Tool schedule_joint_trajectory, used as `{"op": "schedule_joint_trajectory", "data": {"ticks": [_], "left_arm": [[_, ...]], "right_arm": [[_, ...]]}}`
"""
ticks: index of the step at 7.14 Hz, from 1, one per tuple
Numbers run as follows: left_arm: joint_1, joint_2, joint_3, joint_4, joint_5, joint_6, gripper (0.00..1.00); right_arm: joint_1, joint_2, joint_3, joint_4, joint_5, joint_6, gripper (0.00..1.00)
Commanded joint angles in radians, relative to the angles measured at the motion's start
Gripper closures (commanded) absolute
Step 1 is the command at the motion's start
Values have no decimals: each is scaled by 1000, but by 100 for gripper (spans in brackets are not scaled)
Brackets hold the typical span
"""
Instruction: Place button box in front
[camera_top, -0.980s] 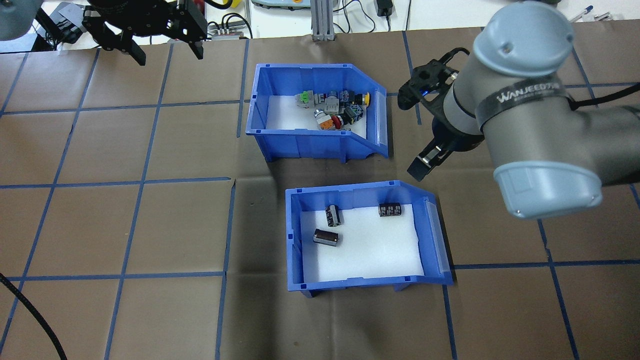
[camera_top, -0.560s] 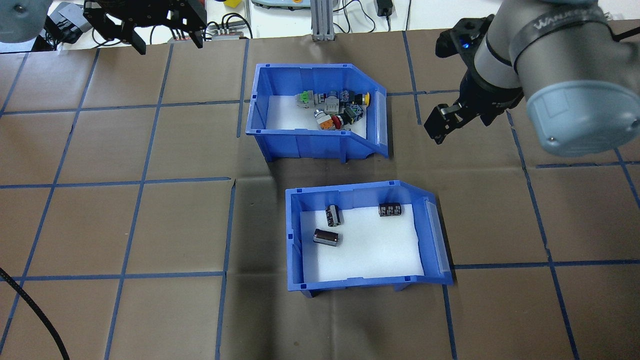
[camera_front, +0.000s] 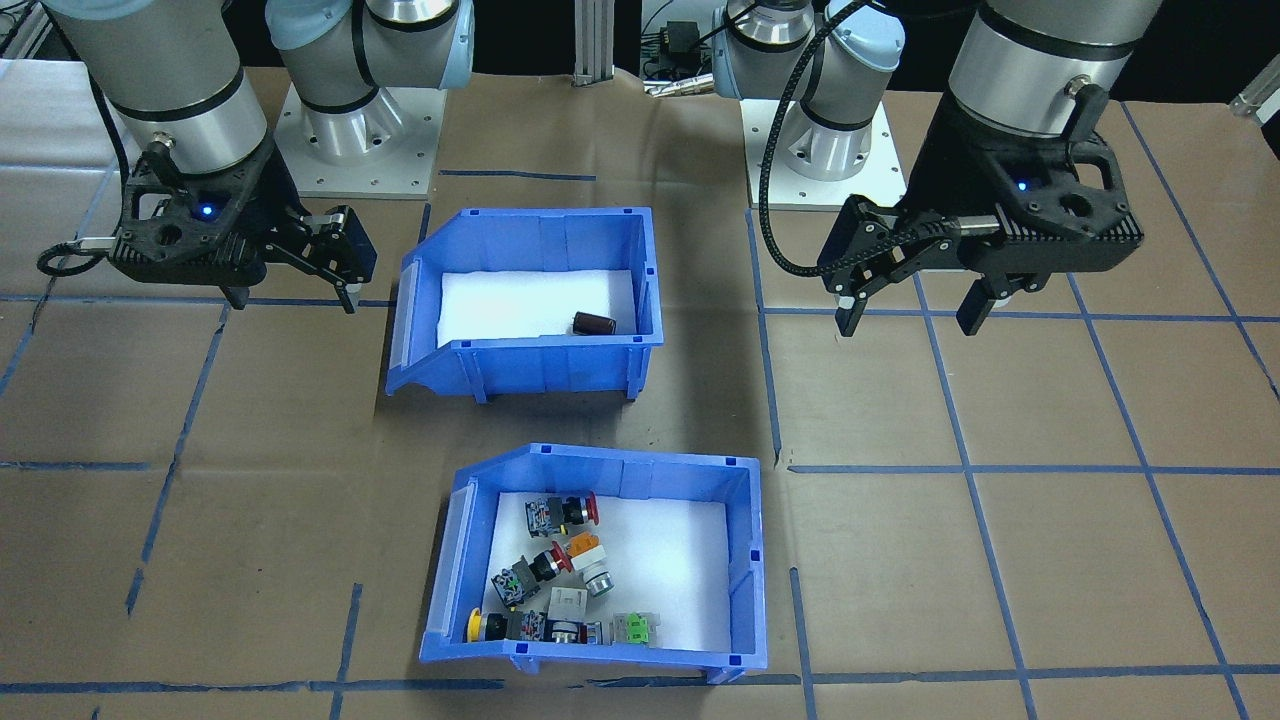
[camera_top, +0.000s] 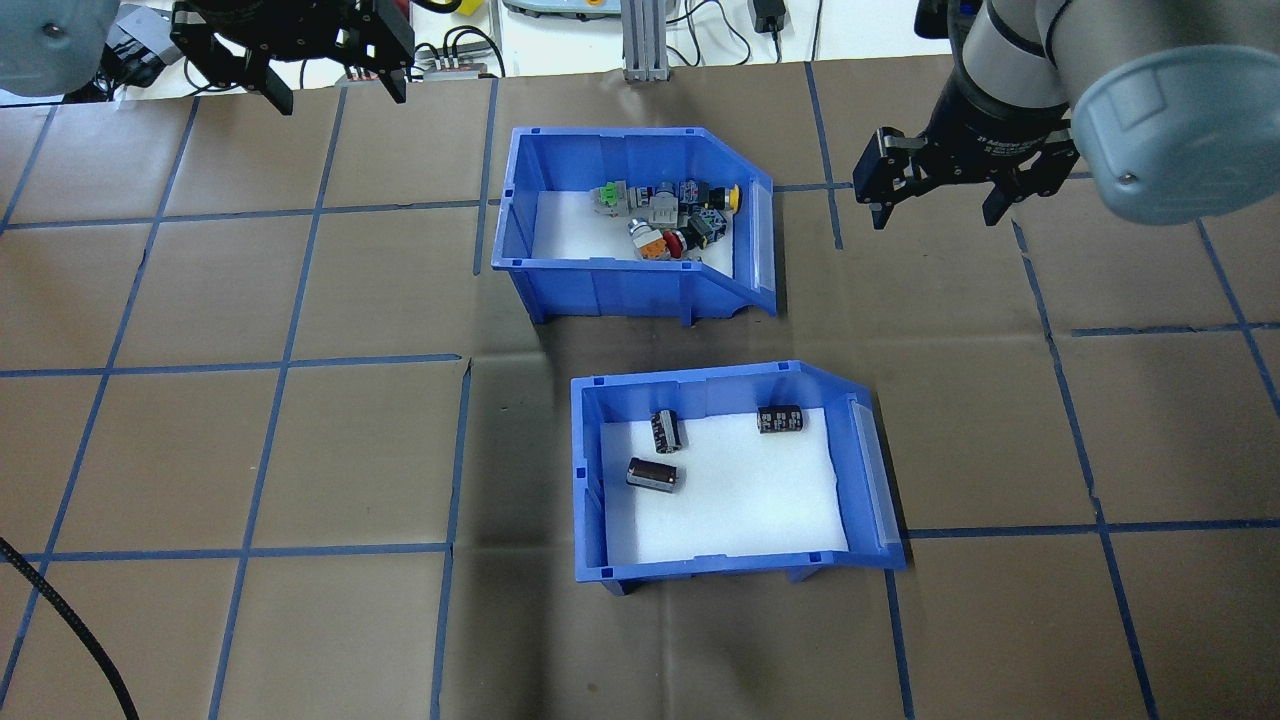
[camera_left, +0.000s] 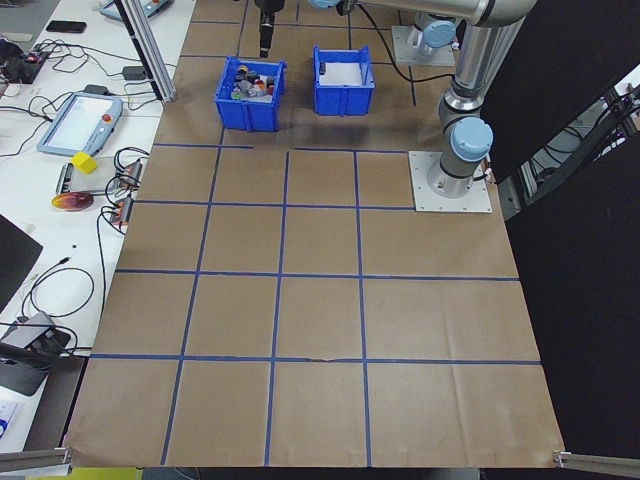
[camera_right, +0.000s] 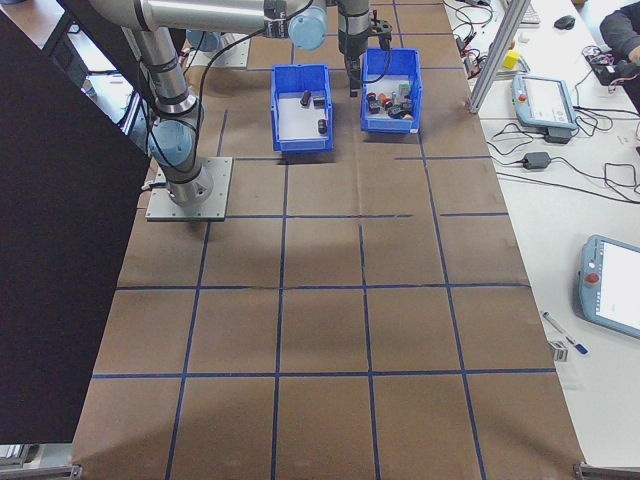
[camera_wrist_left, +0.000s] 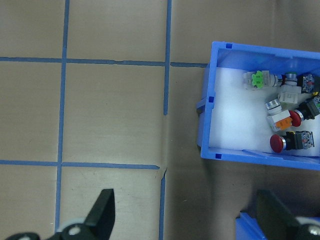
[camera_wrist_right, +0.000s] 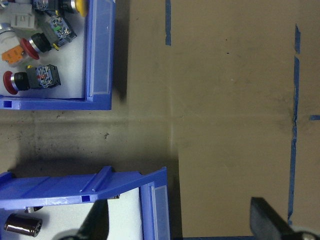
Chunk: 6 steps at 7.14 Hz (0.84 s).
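Note:
The button box (camera_top: 600, 290), a blue bin with white foam and coloured push-buttons, stands on the table's far side from my bases; it is the nearer bin (camera_front: 590, 665) in the front-facing view. My left gripper (camera_top: 338, 95) hangs open and empty above the table, well off the box's closed end (camera_wrist_left: 207, 130). My right gripper (camera_top: 937, 215) is open too, empty, and raised beside the box's low open end (camera_wrist_right: 100, 50). Neither gripper touches the box.
A second blue bin (camera_top: 590, 480) with dark capacitors stands between the button box and my bases (camera_front: 355, 140). Brown paper with a blue tape grid covers the table. An aluminium post (camera_top: 640, 40), cables and teach pendants (camera_right: 545, 100) lie past the far edge.
My right gripper has risen and swung away from the gap beside the two bins, toward the far right, and turned to point down. The left gripper shifted slightly. Both bins stayed put.

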Motion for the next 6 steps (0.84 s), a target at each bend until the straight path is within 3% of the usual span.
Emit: {"op": "schedule_joint_trajectory", "data": {"ticks": [1, 4, 6], "left_arm": [[-2, 44, -48, -9, -1, 0, 1], [-4, 126, -140, -126, -3, 3, 2], [-4, 150, -201, -104, -7, 5, 3]], "right_arm": [[-1, -2, -1, 1, 2, 20, 0], [-7, -5, 1, 2, 0, 20, 0], [-7, -5, 1, 1, 2, 20, 0]]}}
